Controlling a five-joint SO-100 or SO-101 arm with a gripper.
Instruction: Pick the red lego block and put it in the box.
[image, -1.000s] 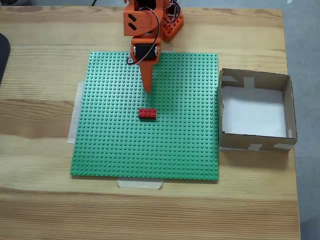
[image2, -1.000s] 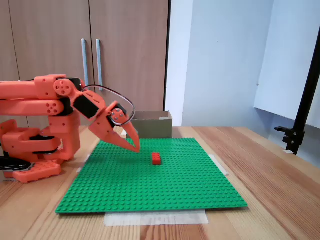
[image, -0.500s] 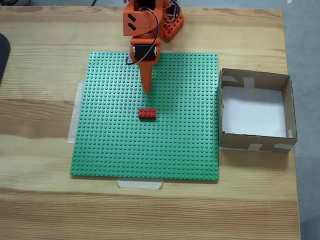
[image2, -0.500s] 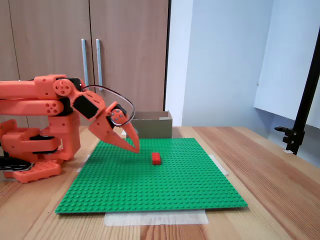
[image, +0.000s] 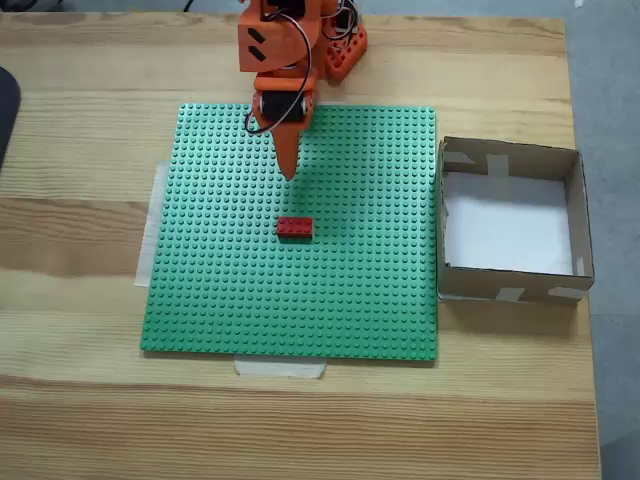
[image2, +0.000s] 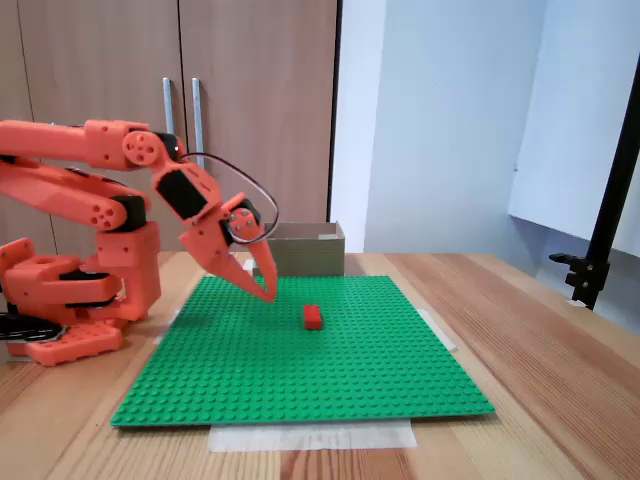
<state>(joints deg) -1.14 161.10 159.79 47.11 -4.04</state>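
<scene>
Lighting is bright, even and diffuse in both fixed views. In a fixed view from above, the box (image: 510, 222) casts a soft shadow on the table (image: 80, 130) along its lower wall, and its white floor is close to overexposed (detail is faint there). The gripper (image: 290, 172) throws a short, blurred shadow on the green baseplate (image: 350, 290). In a fixed view from the side, the pale wall (image2: 440, 120) is evenly lit. Focus is acceptable; fine studs appear slightly soft.

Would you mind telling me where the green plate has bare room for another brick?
The green plate is bare between the red lego block and its near edge, and from block to the box side. It is tighter under the pincer.
</scene>
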